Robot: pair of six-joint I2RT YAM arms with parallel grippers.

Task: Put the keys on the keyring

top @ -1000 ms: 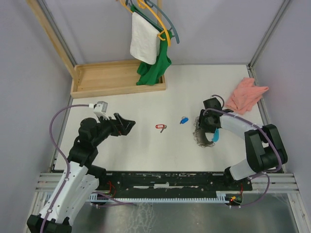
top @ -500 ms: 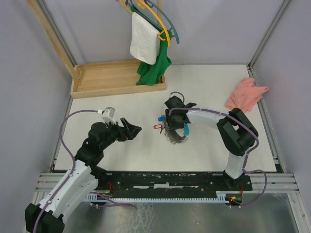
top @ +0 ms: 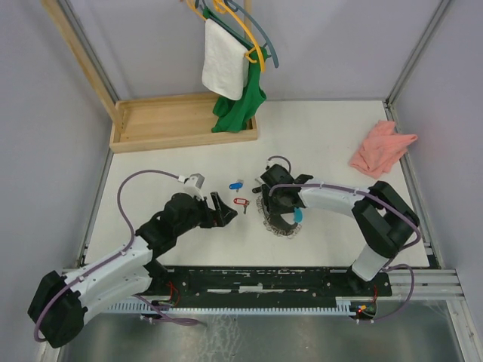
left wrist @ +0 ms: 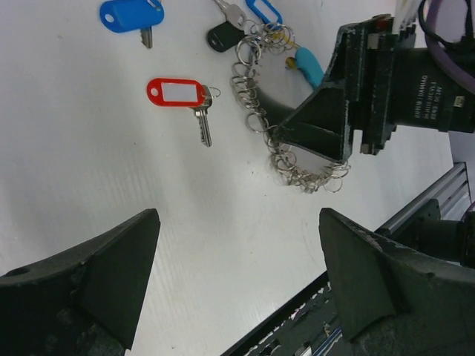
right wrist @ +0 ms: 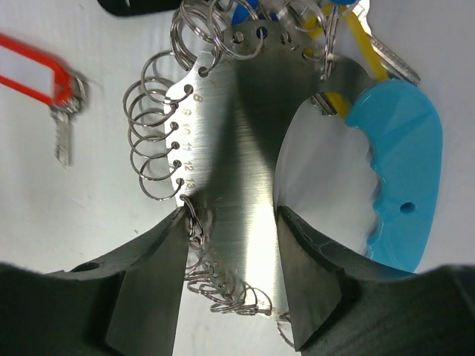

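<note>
Two end effectors sit low over the desk. The right end effector pinches the keyring across its steel plate, one finger on each edge. Small split rings fan out along the plate's left edge, and a turquoise handle lies just right of the fingers.

The left end effector is spread wide and holds nothing. Just ahead of it, a little left of centre, the red key lies flat on the desk with its blade pointing back toward the fingers. It is close beside the keyring's rings but apart from them. Farther ahead and more to the left lies the blue key, also loose on the desk. A black fob sits to its right, beside the topmost rings.

Well beyond both end effectors are a wooden tray and a pink cloth.
</note>
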